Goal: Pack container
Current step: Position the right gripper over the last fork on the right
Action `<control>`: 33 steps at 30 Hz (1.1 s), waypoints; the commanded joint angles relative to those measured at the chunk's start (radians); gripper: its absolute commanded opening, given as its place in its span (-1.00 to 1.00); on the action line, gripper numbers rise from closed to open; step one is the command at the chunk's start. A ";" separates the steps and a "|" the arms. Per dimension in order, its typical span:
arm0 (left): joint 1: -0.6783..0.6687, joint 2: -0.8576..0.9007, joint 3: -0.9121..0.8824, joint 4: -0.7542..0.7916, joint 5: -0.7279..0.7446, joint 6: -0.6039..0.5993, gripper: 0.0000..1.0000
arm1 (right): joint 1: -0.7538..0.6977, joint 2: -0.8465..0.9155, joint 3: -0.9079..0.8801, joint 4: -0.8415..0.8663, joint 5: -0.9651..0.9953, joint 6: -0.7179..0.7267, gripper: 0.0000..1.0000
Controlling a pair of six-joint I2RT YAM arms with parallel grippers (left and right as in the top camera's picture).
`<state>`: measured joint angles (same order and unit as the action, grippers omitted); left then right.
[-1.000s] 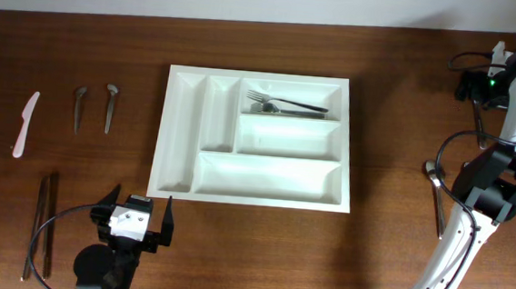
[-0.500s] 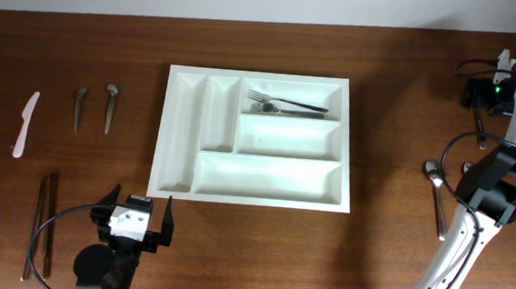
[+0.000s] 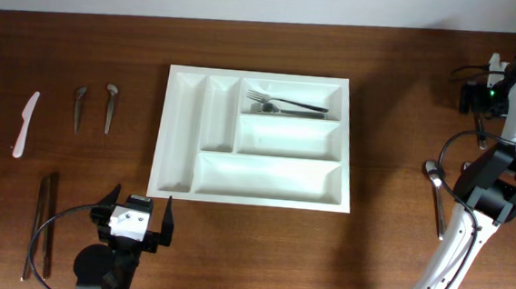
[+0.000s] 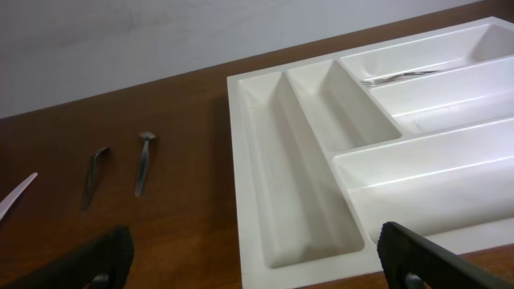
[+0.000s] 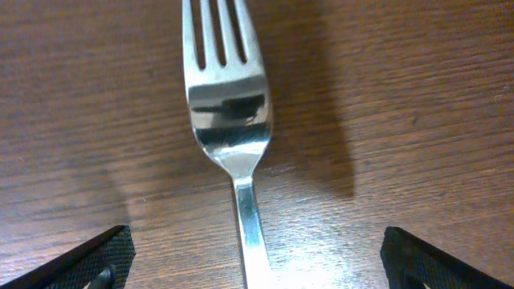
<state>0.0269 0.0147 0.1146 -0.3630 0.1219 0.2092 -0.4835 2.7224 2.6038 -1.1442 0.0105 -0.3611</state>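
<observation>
left gripper (image 3: 142, 197): released, jaws spread wide, nothing between them
right gripper (image 5: 255, 257): released, jaws spread wide, gripping nothing, aimed down at the table (image 3: 398, 100)
container (image 3: 159, 147): white five-slot tray, flat on the table, just ahead of left gripper and slightly to its right; well apart from right gripper, off to its left
fork (image 5: 229, 112): metal, flat on the wood right under right gripper, centred between its fingers, clear of both, tines pointing away from the wrist
cutlery in container (image 3: 284, 103): at least one fork, in the long slot farthest from left gripper, ahead-right of it
spoon (image 3: 437, 189): on the table beside the right arm, behind right gripper
two small metal pieces (image 3: 78, 106): ahead-left of left gripper, side by side, not touching
white plastic knife (image 3: 24, 124): further left of those
long dark utensils (image 3: 43, 230): just left of left gripper, type unclear
</observation>
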 commanded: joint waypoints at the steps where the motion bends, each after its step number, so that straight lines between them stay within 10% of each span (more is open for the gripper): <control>1: 0.005 -0.008 -0.004 -0.001 -0.007 0.013 0.98 | 0.006 0.016 -0.013 0.003 0.002 -0.032 0.98; 33: 0.005 -0.008 -0.004 -0.001 -0.007 0.013 0.98 | -0.006 0.062 -0.014 -0.007 -0.113 -0.023 0.97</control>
<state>0.0269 0.0147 0.1146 -0.3630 0.1223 0.2092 -0.4843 2.7392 2.5988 -1.1435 -0.0624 -0.3923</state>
